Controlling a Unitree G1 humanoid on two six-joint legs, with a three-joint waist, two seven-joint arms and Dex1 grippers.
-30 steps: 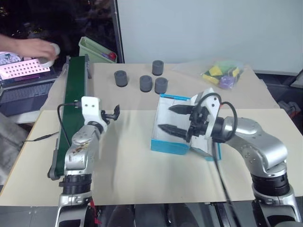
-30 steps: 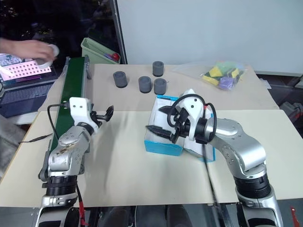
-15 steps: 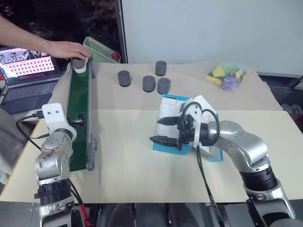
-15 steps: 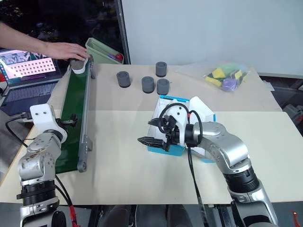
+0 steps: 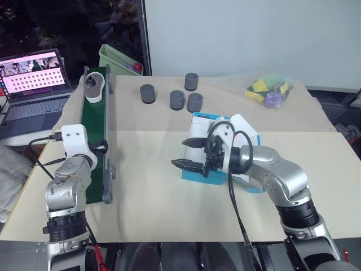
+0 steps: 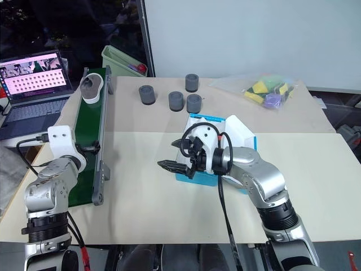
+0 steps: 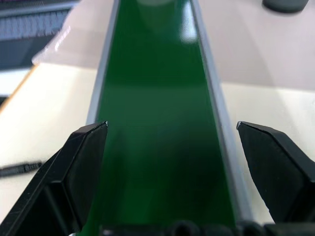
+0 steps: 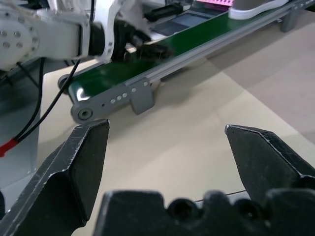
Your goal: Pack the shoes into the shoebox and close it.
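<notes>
One grey-beige sneaker [image 6: 90, 87] sits at the far end of the green conveyor [image 6: 90, 141], roughly 11 o'clock on the table; blue shoebox [image 5: 204, 170] near centre, lid open; left gripper [image 7: 172, 167] spread wide over the belt's near end, empty; right gripper [image 6: 177, 157] also wide — empty, hanging over the box's 9 o'clock edge.

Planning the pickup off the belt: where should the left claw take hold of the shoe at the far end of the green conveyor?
Probably across the shoe at mid-length, a finger on each flank, coming from the near end along the green conveyor. It lies lengthwise on the belt, sole down, and the left claw is open, already lined up over the belt.
</notes>
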